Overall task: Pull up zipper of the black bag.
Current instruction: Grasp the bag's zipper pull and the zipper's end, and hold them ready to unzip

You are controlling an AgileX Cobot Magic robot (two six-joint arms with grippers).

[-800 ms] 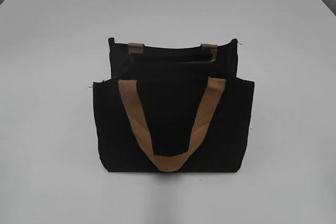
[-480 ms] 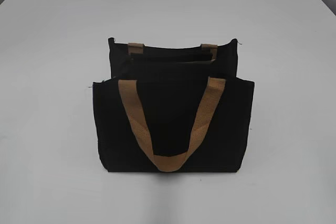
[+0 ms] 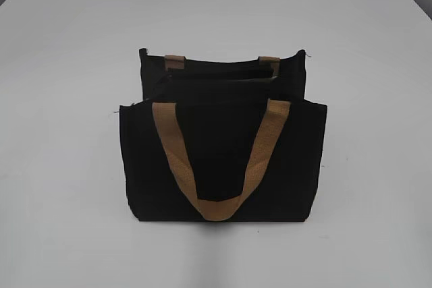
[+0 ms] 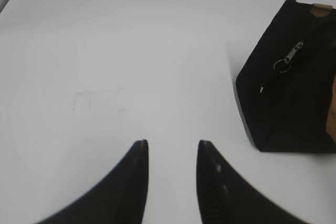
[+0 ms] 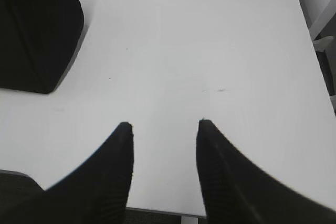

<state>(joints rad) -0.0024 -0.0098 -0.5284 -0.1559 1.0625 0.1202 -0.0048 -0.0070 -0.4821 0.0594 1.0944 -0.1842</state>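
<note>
The black bag [image 3: 223, 153] stands upright in the middle of the white table, with a tan handle [image 3: 216, 160] hanging down its front and its top gaping open. In the left wrist view the bag's end [image 4: 289, 93] is at the right, with the zipper's silver pull tab [image 4: 289, 57] hanging on it. My left gripper [image 4: 172, 145] is open and empty over bare table, left of the bag. My right gripper [image 5: 165, 125] is open and empty near the table's front edge, with a corner of the bag [image 5: 37, 30] at the upper left. Neither gripper shows in the exterior view.
The white table [image 3: 364, 45] surrounds the bag on all sides. Its right edge [image 5: 304, 35] and a white frame part show in the right wrist view. Faint pencil marks [image 4: 84, 100] lie on the table left of the bag.
</note>
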